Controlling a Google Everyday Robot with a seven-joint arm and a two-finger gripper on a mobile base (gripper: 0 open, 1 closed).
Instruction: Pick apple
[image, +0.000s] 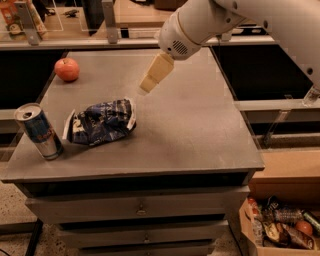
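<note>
The apple (67, 69) is small, round and red-orange. It sits at the far left corner of the grey table top (200, 130). My gripper (153, 77) hangs from the white arm above the middle of the table, to the right of the apple and well apart from it. It holds nothing that I can see. It is just above and behind the blue chip bag (101, 122).
A crumpled blue chip bag lies left of centre. A blue and silver drink can (39, 131) stands at the front left edge. A cardboard box of packaged snacks (282, 227) sits on the floor at the lower right. Shelves and a counter stand behind the table.
</note>
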